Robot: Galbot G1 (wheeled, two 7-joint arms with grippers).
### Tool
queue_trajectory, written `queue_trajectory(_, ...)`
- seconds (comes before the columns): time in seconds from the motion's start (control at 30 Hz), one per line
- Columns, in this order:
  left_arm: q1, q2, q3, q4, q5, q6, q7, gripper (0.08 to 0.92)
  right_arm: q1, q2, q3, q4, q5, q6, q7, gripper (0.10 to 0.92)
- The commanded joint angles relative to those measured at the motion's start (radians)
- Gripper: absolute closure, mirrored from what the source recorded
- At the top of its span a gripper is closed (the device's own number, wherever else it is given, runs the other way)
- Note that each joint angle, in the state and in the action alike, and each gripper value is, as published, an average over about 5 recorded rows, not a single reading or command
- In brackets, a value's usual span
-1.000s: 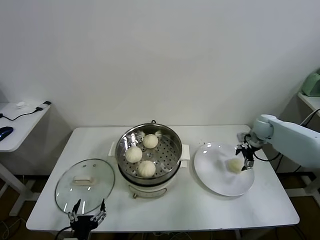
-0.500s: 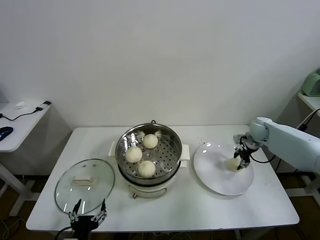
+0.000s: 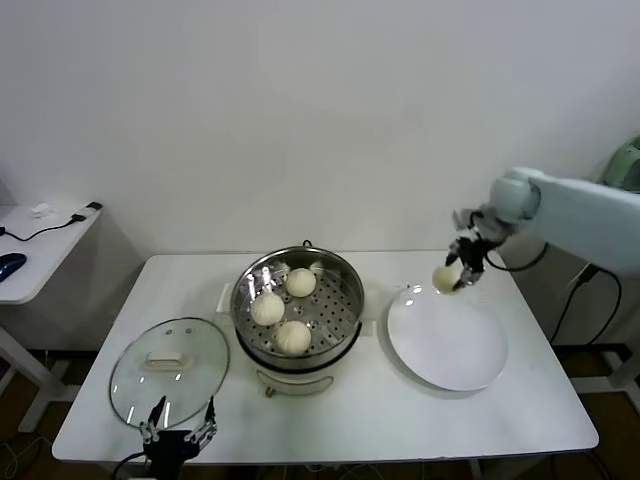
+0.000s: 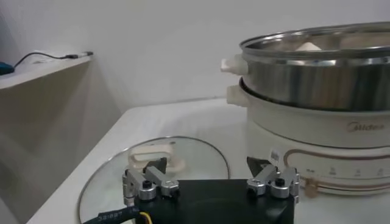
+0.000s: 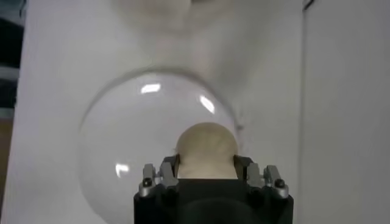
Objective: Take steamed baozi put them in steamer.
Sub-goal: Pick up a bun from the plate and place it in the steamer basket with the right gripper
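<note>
The right gripper (image 3: 455, 277) is up in the air above the far edge of the flat round white plate (image 3: 447, 340), its jaws clenched on a small, smooth cream-white steamed bun (image 3: 445, 279) that hangs clear of the plate's surface. From the wrist camera on that arm, the same bun (image 5: 206, 150) sits squeezed between the two dark fingers (image 5: 160, 176), with the plate (image 5: 122, 152) spread out below it on the white tabletop (image 5: 49, 109). To the plate's left, just beside it, stands the round shiny stainless-steel steamer (image 3: 250, 290) on its white electric base, side handles sticking out. Three more cream-white buns rest on its perforated tray: one toward the back (image 3: 301, 282), one toward the left (image 3: 267, 309) and one at the front (image 3: 293, 337), near one another, though whether they touch is hard to say. Left of the steamer, lying flat on the tabletop (image 3: 400, 410), is a round glass lid (image 3: 168, 370) with a pale handle in the middle. The left gripper (image 3: 176, 432) hangs low at the near edge of the tabletop, in front of the lid, its jaws released and spread with nothing between them; its own camera shows the lid (image 4: 164, 167) just past the fingers (image 4: 145, 184) and the steamer's steel wall (image 4: 317, 70) rising beyond to one side.
</note>
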Motion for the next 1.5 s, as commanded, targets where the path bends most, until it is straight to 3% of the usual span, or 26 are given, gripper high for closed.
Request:
queue_trajectory(0.03, -0.002, 0.006, 0.003, -0.01, 0.0, 0.002, 0.001, 0.177, 0.416, 0.156, -0.178, 0.276, 0.432, -0.103, 0.038, 0.414)
queue_trajectory(0.23, -0.007, 0.009, 0.006, -0.018, -0.004, 0.004, 0.001, 0.177, 0.323, 0.292, -0.129, 0.368, 0.494, -0.19, 0.171, 0.418)
queue_trajectory(0.47, -0.008, 0.006, 0.003, -0.023, -0.005, 0.003, 0.002, 0.177, 0.102, 0.386, -0.101, 0.321, 0.412, -0.266, 0.288, 0.414)
queue_trajectory(0.8, -0.006, 0.002, 0.001, -0.029, -0.005, 0.006, 0.005, 0.177, -0.096, 0.399, -0.064, 0.172, 0.258, -0.285, 0.326, 0.416)
queue_trajectory(1.13, -0.008, 0.0, 0.0, -0.028, -0.006, 0.008, 0.007, 0.177, -0.144, 0.394, -0.043, 0.126, 0.227, -0.264, 0.323, 0.413)
queue_trajectory(1.3, -0.009, -0.001, 0.001, -0.027, -0.006, 0.009, 0.007, 0.177, -0.135, 0.392, -0.01, 0.108, 0.241, -0.206, 0.291, 0.337)
queue_trajectory(1.5, -0.007, 0.002, -0.001, -0.032, -0.006, 0.011, 0.013, 0.177, -0.034, 0.352, 0.011, 0.086, 0.313, -0.084, 0.151, 0.212)
